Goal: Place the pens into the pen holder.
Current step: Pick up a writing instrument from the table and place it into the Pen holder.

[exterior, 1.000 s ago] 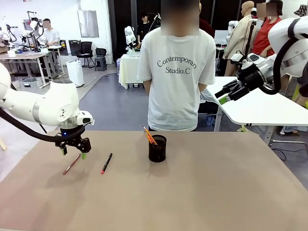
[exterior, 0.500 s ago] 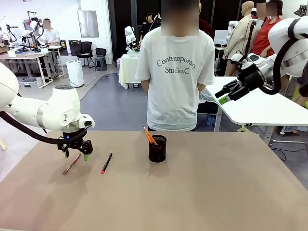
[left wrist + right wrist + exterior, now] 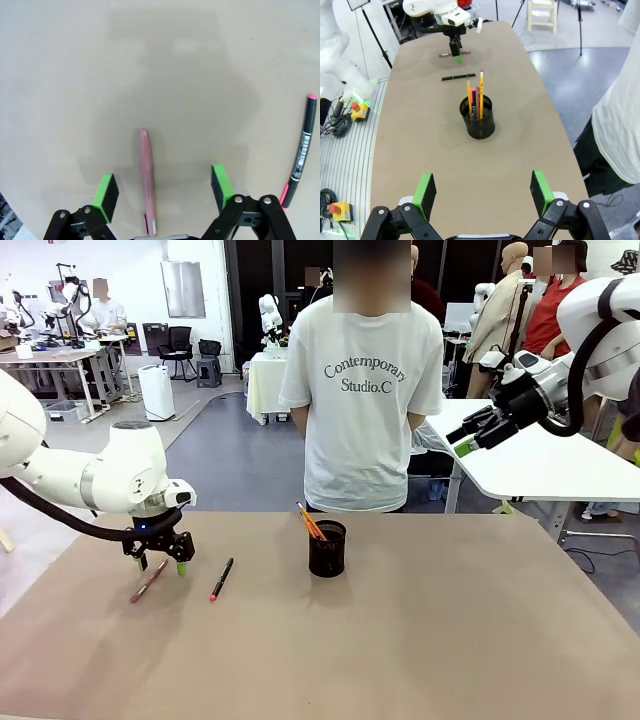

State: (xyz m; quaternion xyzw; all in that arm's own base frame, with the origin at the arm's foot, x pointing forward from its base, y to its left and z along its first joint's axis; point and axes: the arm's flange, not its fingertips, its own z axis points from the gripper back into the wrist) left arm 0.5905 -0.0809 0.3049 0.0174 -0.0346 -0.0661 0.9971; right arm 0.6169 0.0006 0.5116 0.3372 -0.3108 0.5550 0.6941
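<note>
A reddish-brown pen [image 3: 148, 581] [image 3: 148, 189] lies flat on the table at the left. My left gripper [image 3: 160, 564] [image 3: 164, 192] hangs open just above it, one green pad on each side of the pen. A black pen with a red tip [image 3: 221, 579] [image 3: 300, 154] [image 3: 457, 77] lies a little to its right. The black mesh pen holder [image 3: 327, 548] [image 3: 477, 118] stands mid-table with several orange and yellow pens in it. My right gripper [image 3: 464, 440] [image 3: 482, 192] is open and empty, raised high at the right, well off the table.
A person in a white T-shirt [image 3: 365, 380] stands at the table's far edge behind the holder. The brown tabletop [image 3: 450, 640] is bare to the right of the holder. A white table [image 3: 560, 465] stands beyond at the right.
My left gripper has moved right and lowered to the reddish-brown pen, now straddling it. The right arm has not moved.
</note>
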